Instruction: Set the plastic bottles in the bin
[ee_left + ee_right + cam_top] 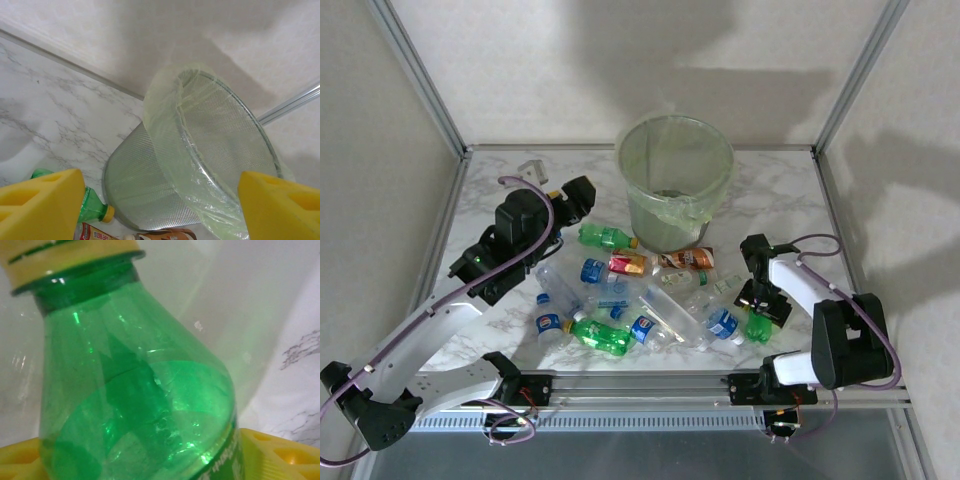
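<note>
**Right tool closing on a green bottle, risk of a slip on the way to the bin**

Green bottle, hard up against the right wrist camera: yellow cap at top, smooth round shoulder, creased wall below. Yellow pads sit at either side of its lower body. The right tool is still closing around it, low over the surface at the right end of the pile.

The other bottles lie scattered between the two arms, in front of the bin. The bin stands upright at the back centre, liner folded over its rim.

The left tool is released and grasps nothing. It is raised just left of the bin and looks at the bin's wall. A second green bottle lies below it.

Likely trouble:
- The wall is slick and already crushed. It may give further under the pads, so the bottle could twist or squirt out during the lift.
- The grip seems to be closing on the body, with the neck sticking out. The bottle may pivot as the arm swings.
- The bin is tall and well apart from the right tool. A low carry would hit the wall or rim and push the bin, or snag the loose liner.
- A drop short of the rim lands back in the pile.
- The left arm is near the bin. Both arms at the rim together could collide.
</note>
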